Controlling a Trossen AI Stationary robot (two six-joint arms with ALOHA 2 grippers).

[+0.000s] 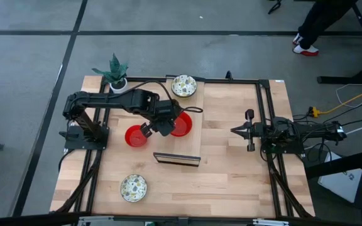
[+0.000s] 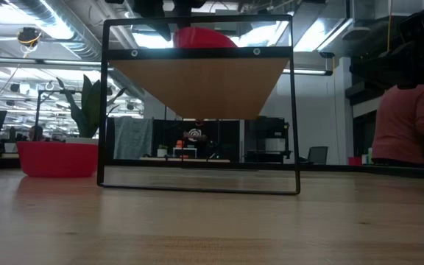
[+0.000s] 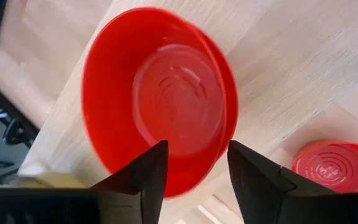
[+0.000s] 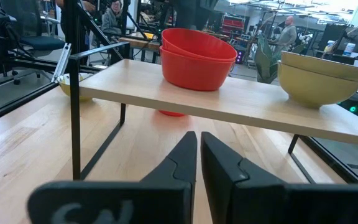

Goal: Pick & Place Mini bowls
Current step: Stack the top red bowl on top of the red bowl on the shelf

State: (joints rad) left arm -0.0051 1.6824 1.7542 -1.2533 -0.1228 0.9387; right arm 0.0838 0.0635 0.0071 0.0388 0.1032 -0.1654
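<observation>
Red mini bowl (image 1: 135,136) rests on the table (image 1: 231,169) at left. Beside it, the left gripper (image 1: 158,127), fingers spread and holding nothing, hangs over two stacked red bowls (image 4: 197,57) on the raised wooden shelf (image 4: 253,109). Stacked speckled bowls (image 1: 184,85) occupy the shelf's far end. Right gripper (image 1: 238,130), fingers nearly together, waits at right.

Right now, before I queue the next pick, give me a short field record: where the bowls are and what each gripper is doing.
shelf: wooden shelf on a black frame, mid-table
red stack: two nested red bowls on the shelf
left gripper: left gripper above the red stack, fingers apart, holding nothing
loose red bowl: red bowl on the table beside the shelf
speckled stack: speckled bowls on the shelf's far end
single speckled bowl: near left table corner
right gripper: right gripper shut, empty, waiting at the right
</observation>
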